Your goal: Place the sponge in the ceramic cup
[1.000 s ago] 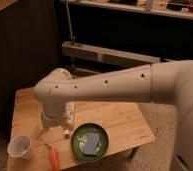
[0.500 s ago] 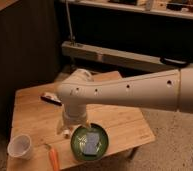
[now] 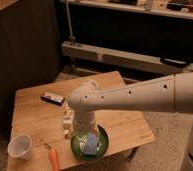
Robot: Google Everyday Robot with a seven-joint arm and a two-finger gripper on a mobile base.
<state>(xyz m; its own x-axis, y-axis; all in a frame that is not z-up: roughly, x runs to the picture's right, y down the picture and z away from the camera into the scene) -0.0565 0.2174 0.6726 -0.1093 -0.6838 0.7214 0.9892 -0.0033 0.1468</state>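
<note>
Over green bowl (image 3: 105, 142): gripper (image 3: 85, 133), grip unclear | flat blue sponge (image 3: 90, 146) inside | tapered white cup (image 3: 20, 146) apart

Pincer (image 3: 83, 135) low over green bowl (image 3: 103, 146); carrot (image 3: 54, 158) lies between bowl and ceramic cup (image 3: 20, 146); bare table (image 3: 32, 117) behind cup.

A low wooden surface (image 3: 35, 107) stands on speckled grey floor (image 3: 167, 145). Behind it are dark panels (image 3: 25, 45) and a pale horizontal rail (image 3: 125, 57), dimly lit. The gripper (image 3: 68, 124) hangs just above the surface's middle.
</note>
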